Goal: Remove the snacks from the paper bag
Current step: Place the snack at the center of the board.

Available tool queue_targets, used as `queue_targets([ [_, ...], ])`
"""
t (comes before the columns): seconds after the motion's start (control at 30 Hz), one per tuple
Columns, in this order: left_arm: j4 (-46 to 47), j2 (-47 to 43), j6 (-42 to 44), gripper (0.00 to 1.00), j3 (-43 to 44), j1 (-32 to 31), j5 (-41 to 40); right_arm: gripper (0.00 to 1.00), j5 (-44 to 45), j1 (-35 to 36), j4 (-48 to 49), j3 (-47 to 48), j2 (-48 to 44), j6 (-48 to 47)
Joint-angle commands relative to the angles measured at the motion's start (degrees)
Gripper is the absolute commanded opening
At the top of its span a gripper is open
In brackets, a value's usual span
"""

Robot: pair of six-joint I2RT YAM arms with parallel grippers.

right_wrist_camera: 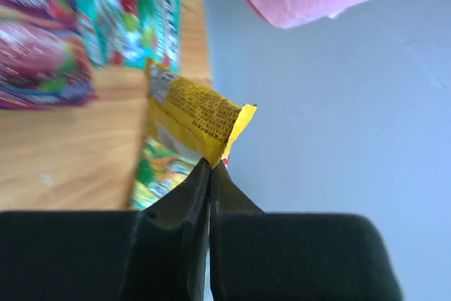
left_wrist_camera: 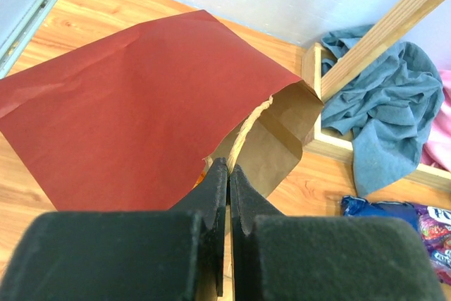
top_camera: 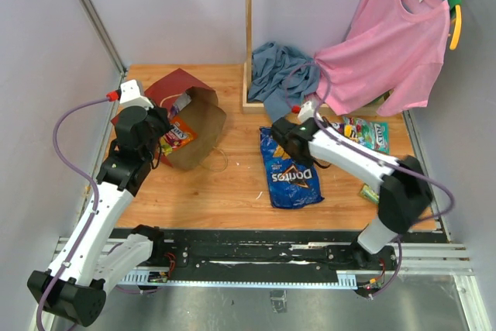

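Note:
The dark-red paper bag (top_camera: 182,87) lies on its side at the left, its brown mouth facing right. A red-orange snack packet (top_camera: 180,133) shows inside it. My left gripper (top_camera: 160,143) is at the mouth; in the left wrist view it (left_wrist_camera: 227,167) is shut on the bag's (left_wrist_camera: 127,103) twisted paper handle. The blue Doritos bag (top_camera: 291,172) lies flat mid-table. My right gripper (right_wrist_camera: 211,163) is shut on a corner of a yellow packet (right_wrist_camera: 194,114), held above the table near a purple packet (right_wrist_camera: 35,47) and a green packet (right_wrist_camera: 134,19). In the top view it (top_camera: 327,122) sits beside the green packet (top_camera: 366,133).
A yellow-green packet (top_camera: 370,191) lies near the right edge. A pink shirt (top_camera: 387,44) hangs on a hanger at the back right, beside a crumpled blue cloth (top_camera: 279,67) in a wooden frame (top_camera: 249,36). Grey walls close in on both sides.

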Motion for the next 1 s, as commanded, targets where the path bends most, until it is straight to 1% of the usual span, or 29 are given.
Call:
queue_targets([
  [0.0, 1.1, -0.7, -0.4, 0.01, -0.5, 0.6, 0.8, 0.01, 12.0, -0.5, -33.8, 4.1, 10.8, 19.2],
  [0.13, 1.2, -0.7, -0.5, 0.01, -0.5, 0.6, 1.2, 0.01, 10.0, -0.5, -32.4, 3.3, 13.0, 20.3],
  [0.17, 1.2, -0.7, -0.5, 0.00, -0.5, 0.6, 1.2, 0.01, 9.2, -0.5, -29.0, 2.6, 12.7, 16.9],
  [0.23, 1.2, -0.7, -0.5, 0.01, -0.5, 0.6, 1.4, 0.01, 6.3, -0.7, -18.0, -0.5, 11.4, 6.0],
  [0.3, 1.3, -0.8, -0.5, 0.01, -0.5, 0.6, 1.3, 0.01, 0.5, -1.5, -6.4, -5.1, 9.1, -4.5],
  [0.37, 1.3, -0.8, -0.5, 0.01, -0.6, 0.6, 1.1, 0.01, -5.0, -2.9, 1.6, -8.1, 6.3, -10.6],
  [0.4, 1.3, -0.8, -0.5, 0.01, -0.6, 0.6, 1.2, 0.01, -7.0, -3.9, 4.3, -9.2, 5.5, -12.1],
  [0.43, 1.3, -0.7, -0.5, 0.01, -0.6, 0.6, 1.4, 0.01, -8.5, -5.0, 5.8, -9.9, 5.0, -13.0],
  [0.5, 1.3, -0.5, -0.6, 0.00, -0.6, 0.6, 1.6, 0.01, -10.0, -6.7, 5.7, -9.3, 5.3, -12.7],
  [0.6, 1.4, -0.5, -0.7, 0.01, -0.6, 0.6, 2.0, 0.01, -9.2, -7.5, 5.6, -8.0, 7.3, -12.2],
  [0.77, 1.3, -0.7, -0.7, 0.01, -0.8, 0.6, 1.8, 0.01, -7.3, -9.5, 3.5, -5.5, 14.2, -7.8],
  [0.87, 1.3, -0.7, -0.6, 0.00, -0.9, 0.6, 1.7, 0.01, -7.7, -9.6, 5.6, -5.5, 16.6, -7.1],
  [0.97, 1.4, -0.8, -0.5, 0.01, -1.1, 0.6, 1.3, 0.01, -9.6, -9.6, 8.1, -6.6, 16.0, -7.3],
])
